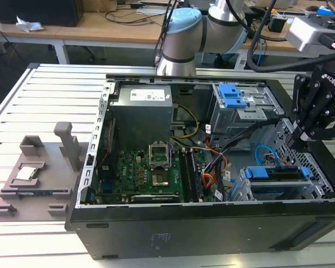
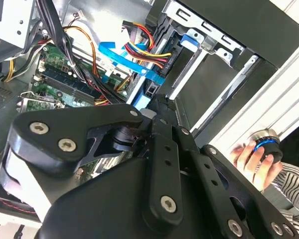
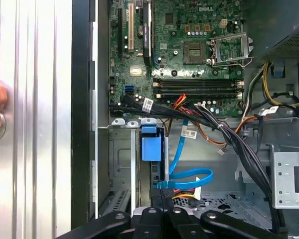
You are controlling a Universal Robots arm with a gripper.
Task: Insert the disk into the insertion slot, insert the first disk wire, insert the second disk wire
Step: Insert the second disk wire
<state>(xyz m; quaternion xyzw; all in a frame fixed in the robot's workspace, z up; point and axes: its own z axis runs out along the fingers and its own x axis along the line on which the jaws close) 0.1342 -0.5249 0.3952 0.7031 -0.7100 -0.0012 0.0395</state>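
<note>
exterior view: disk (image 1: 279, 174) seated in insertion slot (image 1: 243, 190), claw (image 1: 299, 135) just above its rear edge. second wrist view: claw state impossible to tell. first wrist view: second disk wire (image 3: 189, 174) looping beside the disk's blue carrier, plugging apparently under way.

The disk (image 1: 279, 174), in its blue carrier, stands on edge inside the low grey slot (image 1: 243, 190) at the case's front corner, while the light-blue wire (image 3: 187, 174) loops just beside it, its end at the disk's edge.
</note>
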